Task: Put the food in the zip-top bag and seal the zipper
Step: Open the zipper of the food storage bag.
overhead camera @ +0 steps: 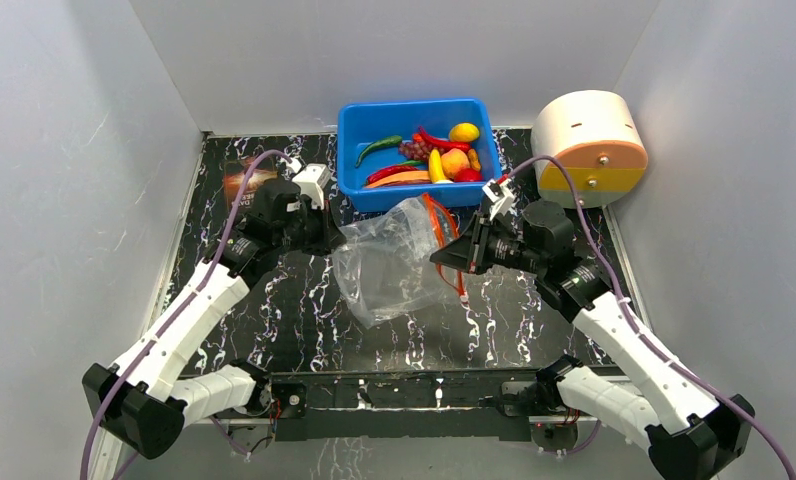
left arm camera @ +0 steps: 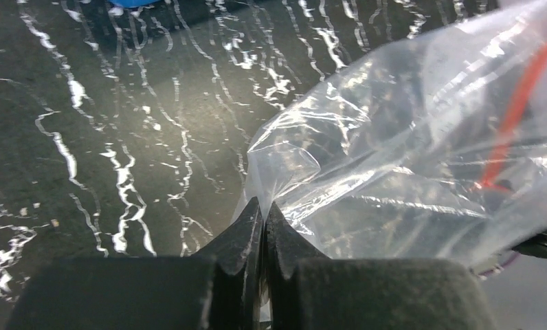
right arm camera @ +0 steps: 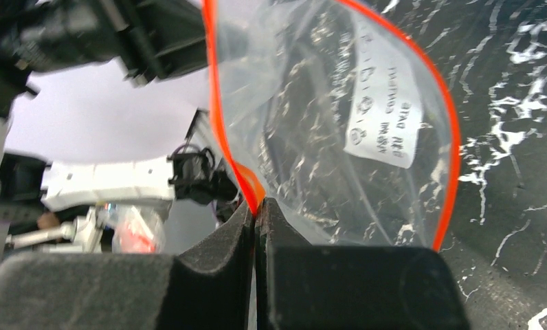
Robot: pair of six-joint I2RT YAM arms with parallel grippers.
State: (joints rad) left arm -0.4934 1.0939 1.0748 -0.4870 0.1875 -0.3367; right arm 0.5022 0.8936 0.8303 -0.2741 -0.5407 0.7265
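The clear zip-top bag (overhead camera: 394, 260) hangs between both grippers over the middle of the table, its mouth open toward the right. My left gripper (overhead camera: 326, 238) is shut on the bag's left edge (left arm camera: 305, 179). My right gripper (overhead camera: 452, 255) is shut on the reddish-orange zipper (right arm camera: 253, 189) at the mouth; the strip (overhead camera: 439, 228) loops around the open mouth (right arm camera: 453, 137). The bag looks empty, with a white label (right arm camera: 384, 113) on it. The food (overhead camera: 444, 155), with banana, chilies, grapes, lemon and peach, lies in the blue tub (overhead camera: 359, 180) behind the bag.
A round cream and yellow container (overhead camera: 589, 145) stands at the back right. A brown printed card (overhead camera: 244, 182) lies at the back left behind my left arm. The table top (overhead camera: 304, 320) is black marble-patterned, with white walls around.
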